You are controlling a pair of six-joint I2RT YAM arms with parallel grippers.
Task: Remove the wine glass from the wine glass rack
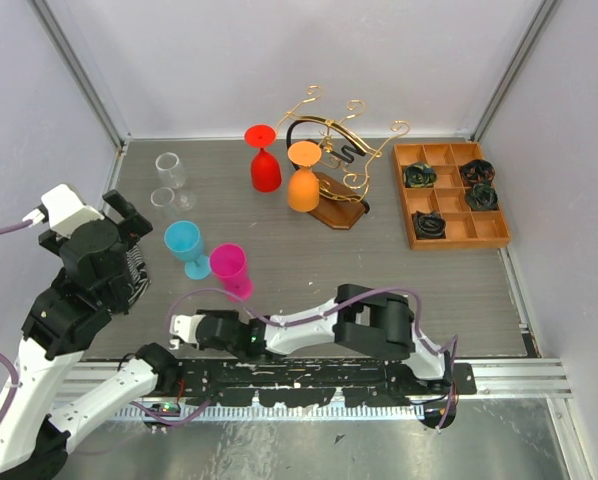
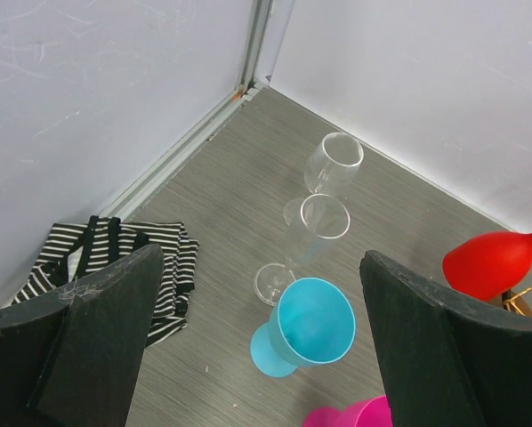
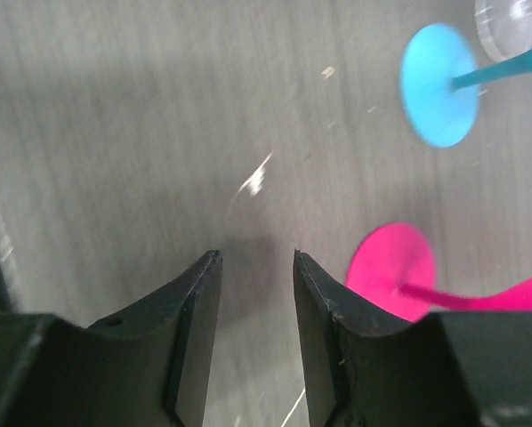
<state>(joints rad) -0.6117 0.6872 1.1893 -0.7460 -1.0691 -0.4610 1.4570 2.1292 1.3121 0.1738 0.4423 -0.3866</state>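
Left gripper (image 2: 261,265) spread wide, empty, near left | right gripper (image 3: 257,267) slightly parted, empty | orange wine glass (image 1: 302,187) inverted on wine glass rack (image 1: 341,212)

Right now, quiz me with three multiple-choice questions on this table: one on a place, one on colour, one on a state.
1. Seen from above, the tray lies: A left of the rack, B right of it, C under it.
2. Glasses hanging on the rack are: A blue and pink, B both clear, C red and orange.
3. The left arm's fingers are: A open and empty, B shut on a glass, C out of view.
Answers: 1 B, it sits at the rack's right. 2 C, the red glass and orange glass hang there. 3 A, wide gap, nothing between.
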